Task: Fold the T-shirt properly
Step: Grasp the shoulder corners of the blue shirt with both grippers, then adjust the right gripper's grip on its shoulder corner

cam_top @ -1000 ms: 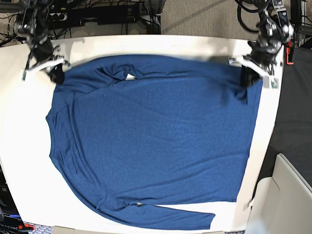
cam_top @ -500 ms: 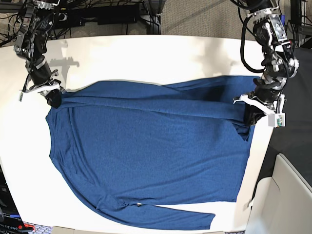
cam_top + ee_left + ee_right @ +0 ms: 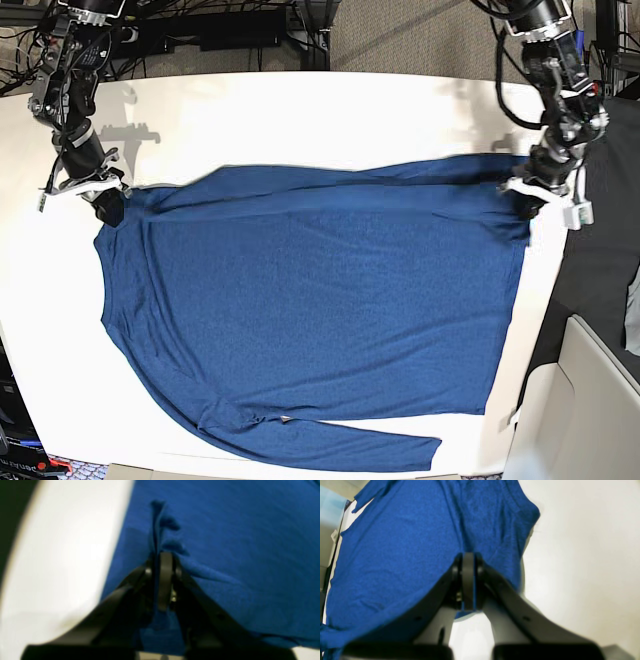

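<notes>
The blue long-sleeved T-shirt (image 3: 320, 300) lies spread on the white table (image 3: 300, 110), its far edge doubled over toward the front. My left gripper (image 3: 527, 205) is at the shirt's far right corner. In the left wrist view it (image 3: 158, 556) is shut on a bunched fold of the T-shirt (image 3: 237, 542). My right gripper (image 3: 108, 205) is at the far left corner. The right wrist view shows it (image 3: 470, 556) shut on a thin edge of the T-shirt (image 3: 407, 542). One sleeve (image 3: 350, 445) lies along the near edge.
Cables and a power strip (image 3: 200, 30) sit beyond the table's far edge. A black surface (image 3: 600, 270) and pale boxes (image 3: 590, 400) are on the right. Bare table (image 3: 582, 542) shows beside the right gripper, and less (image 3: 70, 542) beside the left.
Both grippers have pulled the shirt's far edge toward the front, laying the far sleeve over the body. Since half a second ago the left gripper has shifted slightly back.
</notes>
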Tool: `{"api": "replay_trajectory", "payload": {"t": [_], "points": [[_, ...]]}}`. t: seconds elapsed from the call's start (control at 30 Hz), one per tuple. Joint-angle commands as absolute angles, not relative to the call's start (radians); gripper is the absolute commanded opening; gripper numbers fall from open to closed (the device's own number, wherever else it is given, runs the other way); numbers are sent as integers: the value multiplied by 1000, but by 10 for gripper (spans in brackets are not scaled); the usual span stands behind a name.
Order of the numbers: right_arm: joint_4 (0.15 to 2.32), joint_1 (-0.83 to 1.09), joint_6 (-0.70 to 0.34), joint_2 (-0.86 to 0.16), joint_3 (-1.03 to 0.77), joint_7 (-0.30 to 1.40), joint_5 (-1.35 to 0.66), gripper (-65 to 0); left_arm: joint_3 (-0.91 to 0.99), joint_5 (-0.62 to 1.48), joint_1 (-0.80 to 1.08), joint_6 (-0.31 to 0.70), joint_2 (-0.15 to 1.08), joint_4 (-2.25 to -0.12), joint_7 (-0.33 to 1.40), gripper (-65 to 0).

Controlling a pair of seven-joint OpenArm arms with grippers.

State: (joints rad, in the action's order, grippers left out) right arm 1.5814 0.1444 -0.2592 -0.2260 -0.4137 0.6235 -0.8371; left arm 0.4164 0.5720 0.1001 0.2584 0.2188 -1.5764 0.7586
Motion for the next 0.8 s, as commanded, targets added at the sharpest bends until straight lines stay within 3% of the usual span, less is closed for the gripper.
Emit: {"api": "replay_trajectory", "payload": {"t": [0.0,0.13,0.23,0.5,0.77], "points": [[1600,136,-272,-237,-418,596,-849,-648,432,582,96,263,231,-1590,739,-569],[1603,136,-272,-237,-418,596,-851,-648,447,582,125,263,266,-1587,739,-443],[1603,136,-272,-236,-417,596,-851,-648,449,582,143,263,271,-1569,739,-383],[1600,137,-272,-217,-417,596,-851,-648,450,588,203,263,282,-1575,745,-378],[1600,137,-272,-217,-417,596,-851,-648,512,591,203,268,277,-1577,886,-375]]}}
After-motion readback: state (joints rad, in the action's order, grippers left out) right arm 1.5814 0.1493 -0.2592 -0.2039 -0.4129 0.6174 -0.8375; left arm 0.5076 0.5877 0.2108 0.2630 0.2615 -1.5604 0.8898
